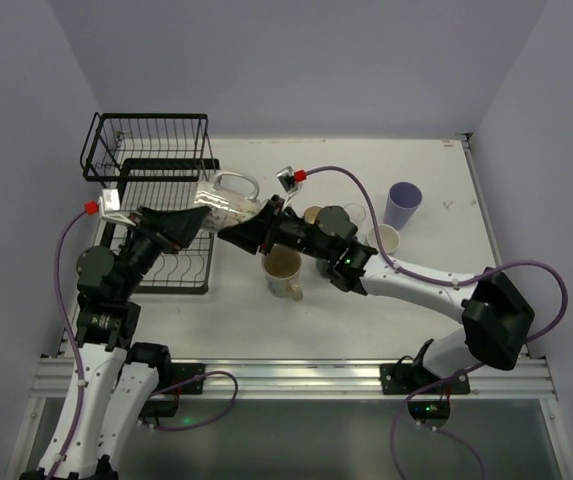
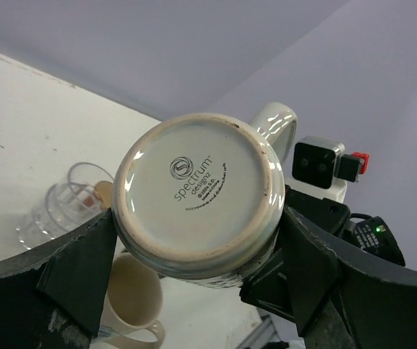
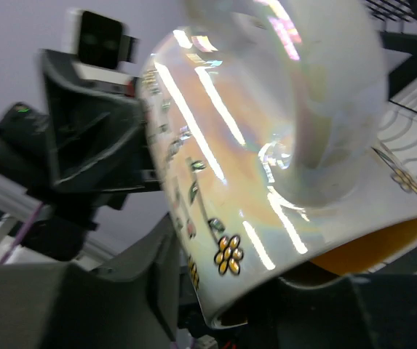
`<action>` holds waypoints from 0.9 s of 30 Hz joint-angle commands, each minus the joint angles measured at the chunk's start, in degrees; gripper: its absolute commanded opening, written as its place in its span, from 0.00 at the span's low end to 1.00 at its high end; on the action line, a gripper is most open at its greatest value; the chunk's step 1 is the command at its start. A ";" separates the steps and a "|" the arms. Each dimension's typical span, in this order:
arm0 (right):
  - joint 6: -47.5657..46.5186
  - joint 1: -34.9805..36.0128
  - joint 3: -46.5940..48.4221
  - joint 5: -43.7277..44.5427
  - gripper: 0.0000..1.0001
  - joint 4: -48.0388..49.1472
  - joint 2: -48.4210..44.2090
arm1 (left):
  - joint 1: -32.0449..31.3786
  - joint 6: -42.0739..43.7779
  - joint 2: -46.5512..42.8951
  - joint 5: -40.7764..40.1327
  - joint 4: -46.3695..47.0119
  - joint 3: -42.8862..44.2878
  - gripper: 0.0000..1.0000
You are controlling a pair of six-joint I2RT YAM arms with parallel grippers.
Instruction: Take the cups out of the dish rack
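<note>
Left tool (image 1: 194,215): clamped on the base of the held mug (image 1: 228,203), one finger on each side.
Right tool (image 1: 249,226): at the mug's rim, grip not clear enough to tell.
Cream mug (image 1: 283,272): upright on the table (image 1: 416,300), nearest the arm bases.
Held mug, place: off the table, lying on its side between the two tools, just right of the dish rack (image 1: 151,150).
Held mug, look: pearly white gloss, small gold flowers on the wall, orange inside, looped handle, "spectrum designz" printed on the base.
Clear glass (image 2: 59,211): on the table beyond the mug.
Lavender tumbler (image 1: 402,205): upright, far right.
</note>
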 commanded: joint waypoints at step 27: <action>-17.90 0.17 9.40 22.46 0.00 -90.12 -33.99 | -2.33 38.75 3.20 6.28 -22.09 11.68 1.00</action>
